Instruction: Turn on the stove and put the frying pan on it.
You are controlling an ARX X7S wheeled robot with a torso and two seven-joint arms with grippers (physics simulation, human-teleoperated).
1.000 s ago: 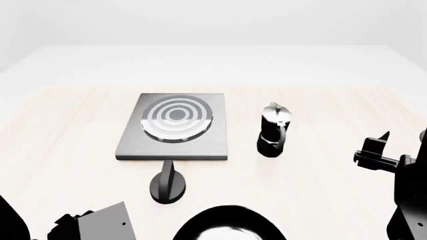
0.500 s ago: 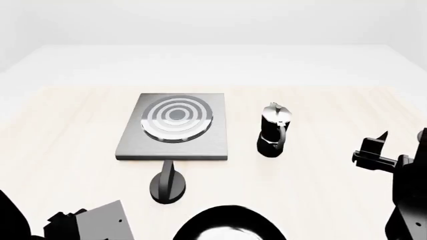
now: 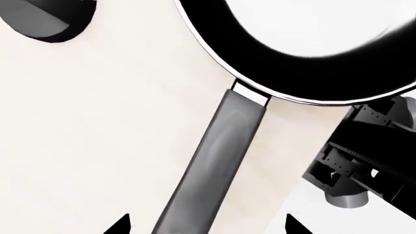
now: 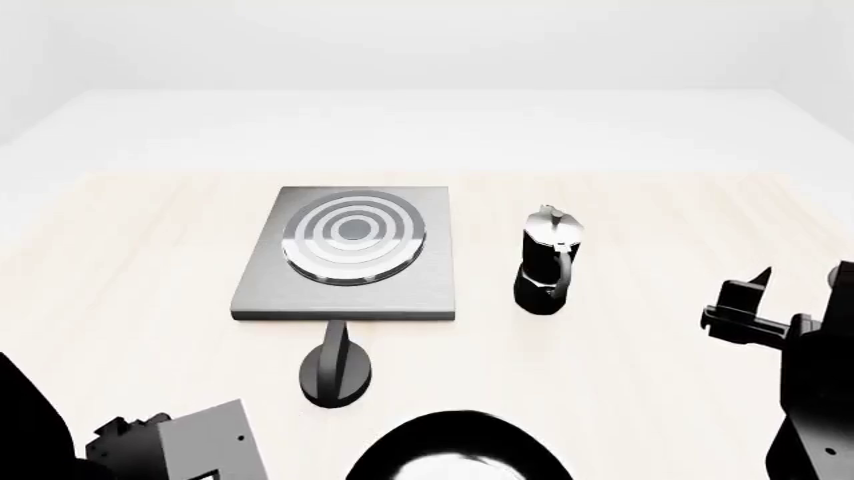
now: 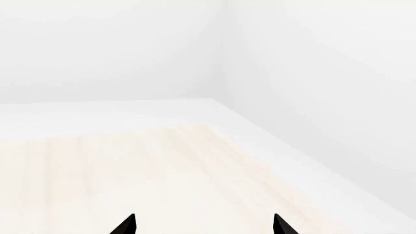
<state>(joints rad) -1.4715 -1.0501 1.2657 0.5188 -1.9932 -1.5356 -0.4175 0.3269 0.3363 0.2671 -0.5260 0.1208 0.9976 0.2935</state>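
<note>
Left gripper [image 3: 204, 226], jaws spread, poised over the frying pan [image 3: 305, 44] handle at the counter's [image 4: 134, 260] near edge. Right gripper [image 5: 202, 225] open, idle. Stove [image 4: 350, 252] bare, knob [image 4: 335, 370] untouched. Next, presumably: descend, clamp handle.

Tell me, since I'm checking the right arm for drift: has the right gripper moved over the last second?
Yes, slightly. In the head view the right gripper has crept left, toward the moka pot, which has stayed put on the table.
</note>
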